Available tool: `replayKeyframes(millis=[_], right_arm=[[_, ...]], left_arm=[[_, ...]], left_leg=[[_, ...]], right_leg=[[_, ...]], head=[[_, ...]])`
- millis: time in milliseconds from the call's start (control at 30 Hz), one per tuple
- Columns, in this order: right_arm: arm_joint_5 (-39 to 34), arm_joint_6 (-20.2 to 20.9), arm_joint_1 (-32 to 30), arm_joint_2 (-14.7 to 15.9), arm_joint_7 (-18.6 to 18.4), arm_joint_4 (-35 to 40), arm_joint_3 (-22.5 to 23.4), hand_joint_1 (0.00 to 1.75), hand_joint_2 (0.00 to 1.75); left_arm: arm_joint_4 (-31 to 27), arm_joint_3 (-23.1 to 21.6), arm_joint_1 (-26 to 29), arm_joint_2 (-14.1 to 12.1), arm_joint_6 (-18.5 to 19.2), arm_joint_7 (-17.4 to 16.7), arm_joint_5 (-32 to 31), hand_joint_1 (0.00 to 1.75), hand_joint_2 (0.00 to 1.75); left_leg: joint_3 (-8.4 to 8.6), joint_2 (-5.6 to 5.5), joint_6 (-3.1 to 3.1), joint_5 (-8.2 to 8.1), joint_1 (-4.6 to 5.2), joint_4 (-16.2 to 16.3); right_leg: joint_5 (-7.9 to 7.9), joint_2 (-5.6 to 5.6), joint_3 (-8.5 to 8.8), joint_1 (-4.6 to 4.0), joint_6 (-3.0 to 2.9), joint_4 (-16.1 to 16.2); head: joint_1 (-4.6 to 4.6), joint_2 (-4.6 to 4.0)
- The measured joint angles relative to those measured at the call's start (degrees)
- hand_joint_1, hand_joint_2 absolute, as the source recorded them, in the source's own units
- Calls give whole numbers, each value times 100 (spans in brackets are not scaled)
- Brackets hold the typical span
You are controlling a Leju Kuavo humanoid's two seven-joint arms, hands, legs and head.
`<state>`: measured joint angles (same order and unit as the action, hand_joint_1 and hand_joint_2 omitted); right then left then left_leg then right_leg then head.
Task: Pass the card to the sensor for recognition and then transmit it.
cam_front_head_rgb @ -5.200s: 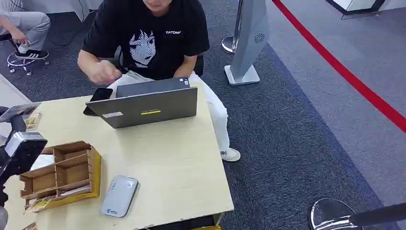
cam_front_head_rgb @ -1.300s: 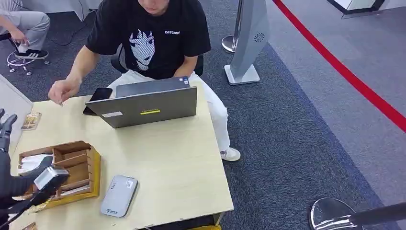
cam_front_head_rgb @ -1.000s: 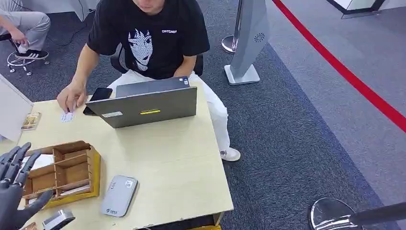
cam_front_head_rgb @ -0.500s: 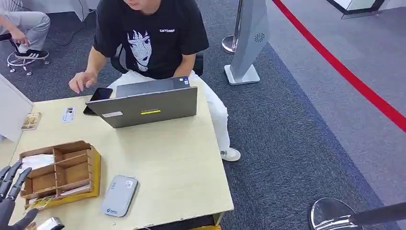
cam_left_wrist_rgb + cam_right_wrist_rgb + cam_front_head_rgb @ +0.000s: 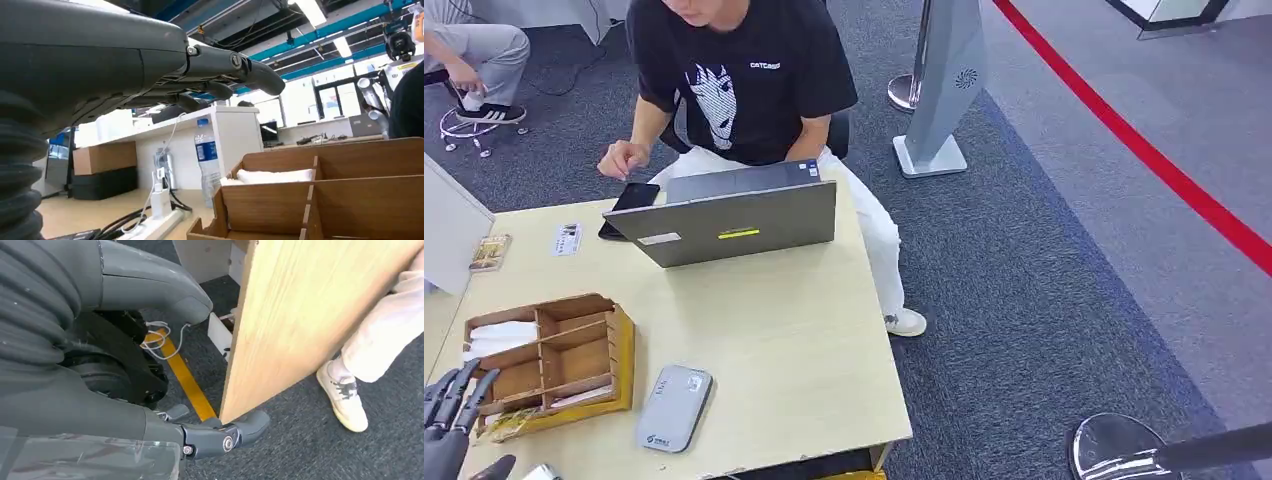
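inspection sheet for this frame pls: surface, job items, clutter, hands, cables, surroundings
Surface: wooden table, pale top.
Job's things: card flat at the far left by the laptop; grey sensor near the front edge; wooden organizer left of it.
Clutter: phone behind the laptop, small packet at the left edge.
Hands: left hand empty, fingers apart, beside the organizer; right hand empty, hanging below the table edge.
Cables: power strip with leads in the left wrist view.
Surroundings: seated person, red barrier belt, bottle.

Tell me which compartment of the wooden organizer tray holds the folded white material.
The back-left compartment of the wooden divided tray, the one farthest from the grey card reader; the folded white material lies in it, while the neighbouring back compartment looks empty.
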<state>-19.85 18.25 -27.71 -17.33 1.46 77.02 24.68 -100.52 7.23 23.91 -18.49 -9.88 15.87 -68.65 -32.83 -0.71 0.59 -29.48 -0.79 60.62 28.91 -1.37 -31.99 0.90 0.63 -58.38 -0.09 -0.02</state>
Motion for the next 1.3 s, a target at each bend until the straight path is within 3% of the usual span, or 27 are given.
replayKeyframes(millis=[233, 567, 967, 1300], right_arm=[[-24, 11, -2, 0, 20, 13, -37, 0, 175], [-35, 20, -6, 0, 37, 13, -79, 0, 175], [-15, 153, 35, 0, 37, -44, -83, 0, 175], [-140, 175, 63, 0, 46, -146, -85, 0, 175]], left_arm=[[131, 2, -3, 59, -90, -92, -274, 0, 175], [470, 147, -205, 55, -518, -129, -704, 0, 175], [920, 219, -729, 37, -507, -76, -870, 0, 175], [1294, -11, -925, 33, -516, -129, -831, 0, 175]], left_leg=[[1, 0, 0, 0, 0, 0], [1, 0, 0, 0, 0, 0], [3, -2, 0, 0, 0, 0], [1, 0, 0, 0, 0, 0]], right_leg=[[0, 0, 0, 0, 0, 0], [0, 0, 0, 0, 0, 0], [0, 1, 0, 0, 0, 0], [0, 0, -1, 0, 0, 0]], head=[[0, 0], [2, 0], [0, 0], [0, 0]])
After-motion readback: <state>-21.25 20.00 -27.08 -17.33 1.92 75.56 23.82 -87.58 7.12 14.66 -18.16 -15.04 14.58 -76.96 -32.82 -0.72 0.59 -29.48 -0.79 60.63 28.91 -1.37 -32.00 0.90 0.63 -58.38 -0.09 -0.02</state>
